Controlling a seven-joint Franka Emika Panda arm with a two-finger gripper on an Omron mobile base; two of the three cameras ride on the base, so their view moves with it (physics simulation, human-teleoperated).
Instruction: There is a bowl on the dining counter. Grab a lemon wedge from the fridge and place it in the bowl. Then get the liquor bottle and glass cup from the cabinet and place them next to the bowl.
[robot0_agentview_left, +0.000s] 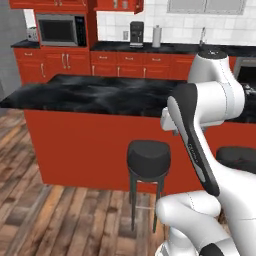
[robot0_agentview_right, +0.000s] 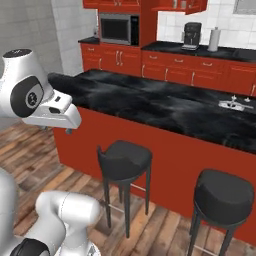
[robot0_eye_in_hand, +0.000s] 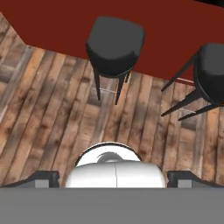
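From the left base view your arm is folded up tight, elbow high, with the tabletop (robot0_agentview_left: 100, 95) ahead of the hand; no bowl on the stretch you can see.

From the right, the wrist points down in front of the counter, a stool (robot0_agentview_right: 124, 160) below and ahead.

Through the hand view, the hand (robot0_eye_in_hand: 114, 178) gapes wide, empty, stools under it. Judging ahead: that lemon wedge will be tiny, light, slick — pinch its flat sides gently.
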